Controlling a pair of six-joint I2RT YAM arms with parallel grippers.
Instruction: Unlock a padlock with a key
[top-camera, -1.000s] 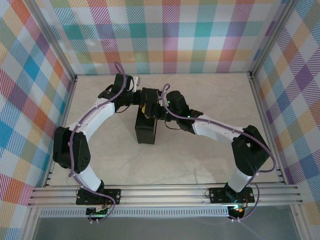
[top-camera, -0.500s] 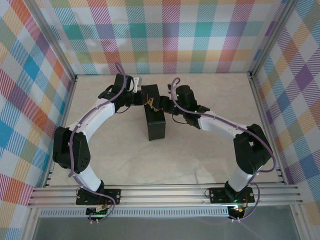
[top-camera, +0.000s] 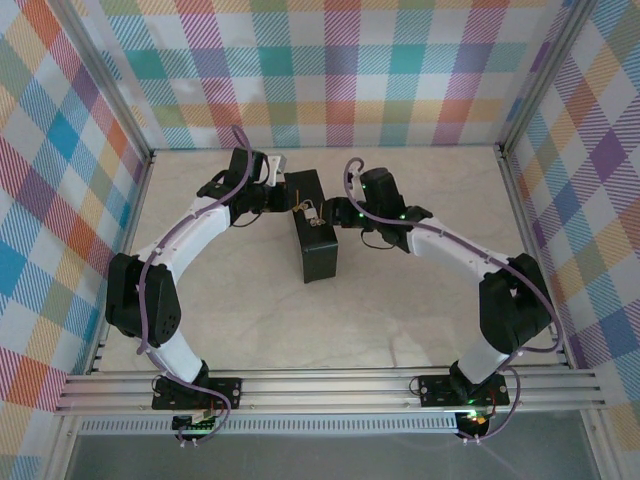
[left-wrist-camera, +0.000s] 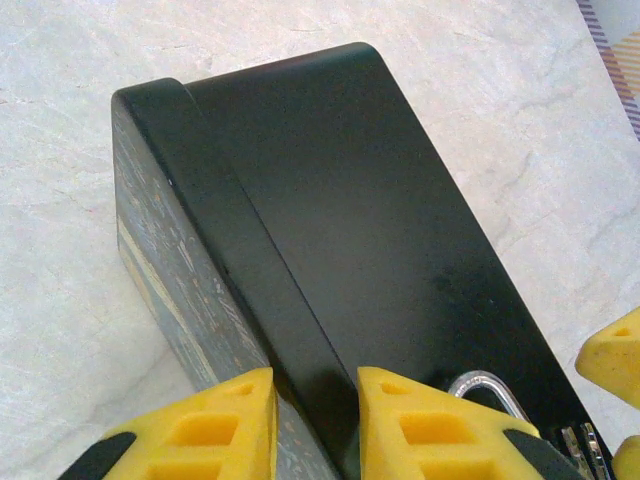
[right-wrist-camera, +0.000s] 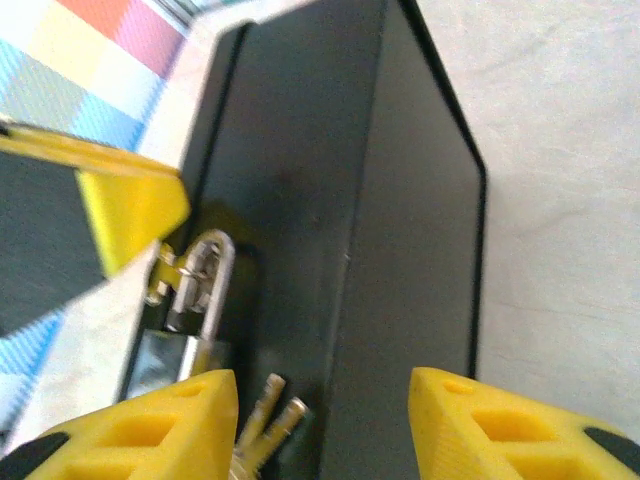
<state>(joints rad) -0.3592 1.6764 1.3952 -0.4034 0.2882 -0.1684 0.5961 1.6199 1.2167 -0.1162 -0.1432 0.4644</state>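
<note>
With the left pincer (left-wrist-camera: 315, 435) pinching the edge of the tin box (left-wrist-camera: 380, 250), the right pincer (right-wrist-camera: 320, 420) hangs spread just to the right of the padlock (right-wrist-camera: 170, 352) and key (right-wrist-camera: 268, 412); grasping the key looks next, needing a fine, centred pinch.

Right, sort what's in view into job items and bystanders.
Job: padlock; key; tin box carrying the padlock; left gripper clamped on the box edge; right gripper open beside the key.
Bystanders: table; checked walls.
</note>
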